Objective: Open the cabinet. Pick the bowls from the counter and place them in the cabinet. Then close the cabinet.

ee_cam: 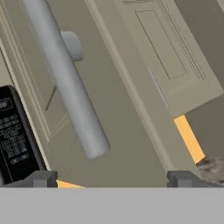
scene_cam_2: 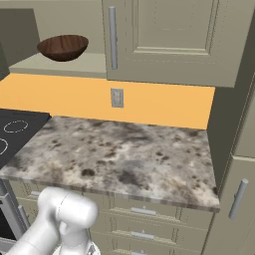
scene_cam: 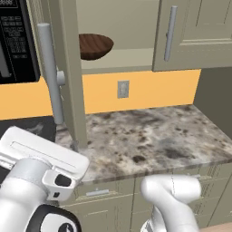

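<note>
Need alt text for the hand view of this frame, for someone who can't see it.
Close up, the silver bar handle of the open cabinet door runs diagonally across the view, with the open gripper just below it, touching nothing. A black microwave panel sits at the left, and a strip of orange wall and a bit of counter at the right.

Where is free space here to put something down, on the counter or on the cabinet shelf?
The counter is bare from the stove top to the tall unit on the right. On the shelf, the room beside the brown bowl is free toward the closed door. It is crowded at the open door, where its handle stands over the counter's left corner.
</note>
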